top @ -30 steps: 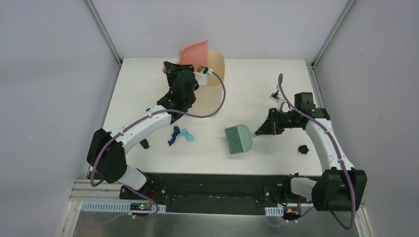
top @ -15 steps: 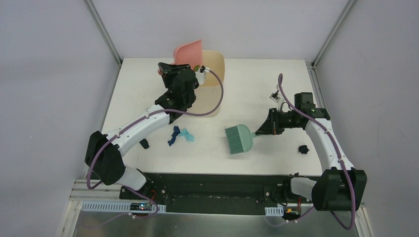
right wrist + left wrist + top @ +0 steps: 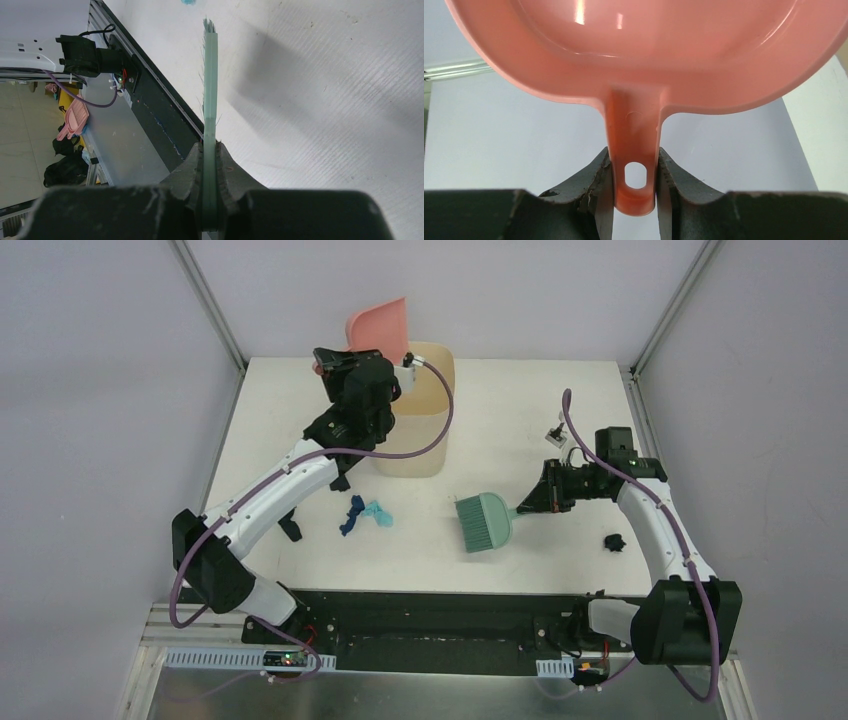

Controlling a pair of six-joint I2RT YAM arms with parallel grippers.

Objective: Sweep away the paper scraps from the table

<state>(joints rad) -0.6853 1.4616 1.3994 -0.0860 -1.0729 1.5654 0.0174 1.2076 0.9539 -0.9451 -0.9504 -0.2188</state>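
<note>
Dustpan of glossy pink plastic: smooth rounded scoop with bright glints. Its flat handle has an oval hanging hole and is pinched between the two dark, rough-edged fingers of the left gripper. From above, the dustpan is raised at upper centre of the frame, tilted over the open rim of a tall beige smooth-walled bin.

Right gripper is pressed tight onto the thin handle of a green plastic hand brush. It shows edge-on as a narrow slab, with bristle tips fraying at the far end. From above, the fan-shaped brush head sits at frame centre. Whether the bristles touch the surface, cannot tell.

Paper scraps: a crumpled dark blue wad touches a teal wad, left of the brush. A black wad lies alone at right, just beside the right forearm. All rest on the table, outside the bin.

Table is white, flat and matte; the right wrist view shows fine ribbed lines and a few specks. Metal posts rise at the rear corners. Plain pale lilac-grey walls enclose three sides.
</note>
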